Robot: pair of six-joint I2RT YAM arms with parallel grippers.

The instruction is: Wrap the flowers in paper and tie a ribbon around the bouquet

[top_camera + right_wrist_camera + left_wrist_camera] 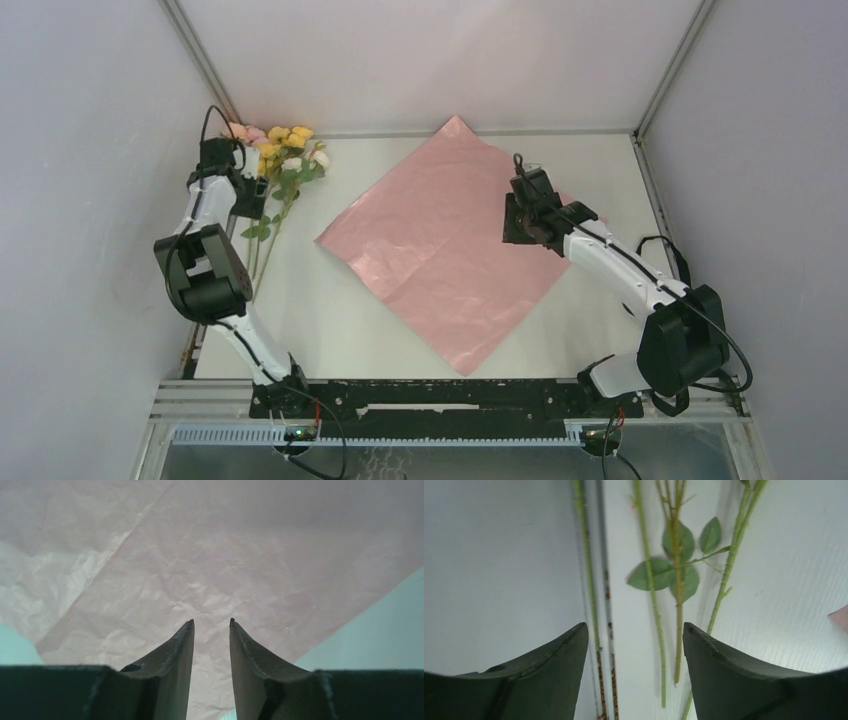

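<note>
Flower pick-up: my left jaws stood apart over the flowers (pixel 283 150); right jaws hung narrowly apart, empty, above the paper (pixel 430 250). Next, I judged: clamp the flowers' stalks.

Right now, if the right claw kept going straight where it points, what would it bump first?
The paper. The right claw points down at it, slightly open, with nothing in between. How high above it hovers is hard to tell.

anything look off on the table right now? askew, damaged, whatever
Nothing damaged. The paper lies corner-on, like a diamond, with crinkles and a fold crease. The flowers lie apart from it at the table's far left edge. No ribbon in view.
</note>
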